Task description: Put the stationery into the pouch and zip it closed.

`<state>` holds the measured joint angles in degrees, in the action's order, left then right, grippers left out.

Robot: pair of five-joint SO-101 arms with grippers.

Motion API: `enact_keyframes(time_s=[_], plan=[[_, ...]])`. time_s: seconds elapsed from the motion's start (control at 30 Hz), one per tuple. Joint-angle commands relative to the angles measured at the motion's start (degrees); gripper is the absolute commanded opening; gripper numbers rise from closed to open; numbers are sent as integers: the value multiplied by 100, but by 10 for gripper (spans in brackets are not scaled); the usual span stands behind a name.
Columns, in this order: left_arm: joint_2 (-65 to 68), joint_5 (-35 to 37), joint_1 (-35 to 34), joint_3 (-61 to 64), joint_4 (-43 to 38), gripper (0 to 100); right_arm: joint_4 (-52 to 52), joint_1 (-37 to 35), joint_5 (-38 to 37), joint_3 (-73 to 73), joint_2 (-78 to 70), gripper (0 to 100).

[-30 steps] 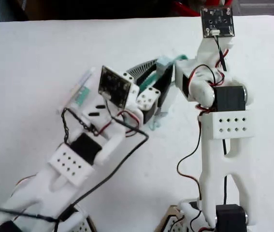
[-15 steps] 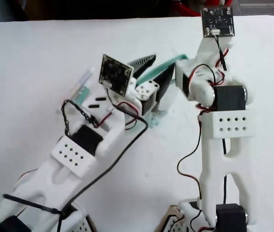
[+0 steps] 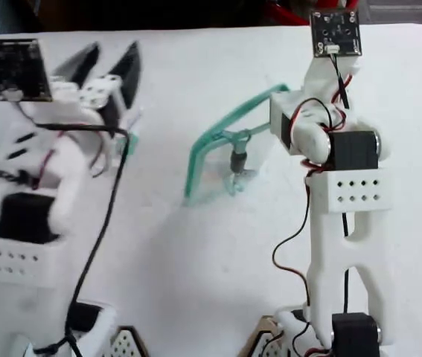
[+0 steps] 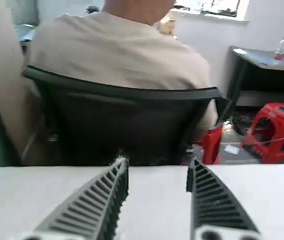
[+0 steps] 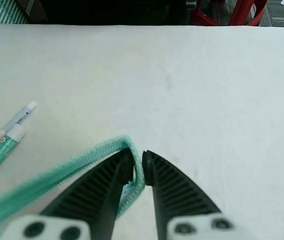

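A clear pouch (image 3: pixel 211 160) with green trim (image 5: pixel 56 172) lies at the table's middle, its zipper pull (image 3: pixel 237 158) near the front side. My right gripper (image 5: pixel 137 162) is shut on the pouch's green end, and in the high view the right gripper (image 3: pixel 276 95) sits mostly under its own wrist. A white and green pen-like stationery item (image 5: pixel 5 141) lies left of the pouch, partly hidden by the left arm in the high view (image 3: pixel 130 141). My left gripper (image 3: pixel 114 50) stands open over the table's far left, nothing between its fingers (image 4: pixel 104 200).
The table's far edge (image 3: pixel 196 30) runs close behind both grippers. Beyond it a person sits in a black chair (image 4: pixel 126 125), and red stools (image 4: pixel 277 122) stand on the floor. The left arm's cable (image 3: pixel 103 223) hangs over the table's front left.
The left arm has swung from the pouch to the far left and lifted, gripper open. The pouch now lies uncovered. The right arm has kept still, holding the pouch end.
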<state>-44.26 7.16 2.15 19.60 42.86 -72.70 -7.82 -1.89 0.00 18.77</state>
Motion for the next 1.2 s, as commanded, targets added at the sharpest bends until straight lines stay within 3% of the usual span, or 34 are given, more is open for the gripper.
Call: enact_keyframes(time_s=[0.0, 0.17, 0.37, 0.43, 0.53, 0.77, 1.17], plan=[[-57, -536, -593, -158, 844, 199, -347, -40, 35, -229, -84, 21], [611, -695, -910, 782, 422, 200, -514, 4, 35, -325, -84, 21], [1534, -712, -857, 2154, -1873, 216, -523, -4, 44, -308, -84, 21], [1903, -774, -778, 2224, -2154, 220, -523, -4, 44, -308, -84, 21], [2782, -1081, -734, 1705, -1767, 219, -523, -4, 44, -308, -84, 21], [4971, -1512, -708, -747, 237, 215, -514, -4, 44, -308, -92, 21], [7512, -1538, -681, -3640, 2409, 173, -505, -4, 35, -299, -92, 21]])
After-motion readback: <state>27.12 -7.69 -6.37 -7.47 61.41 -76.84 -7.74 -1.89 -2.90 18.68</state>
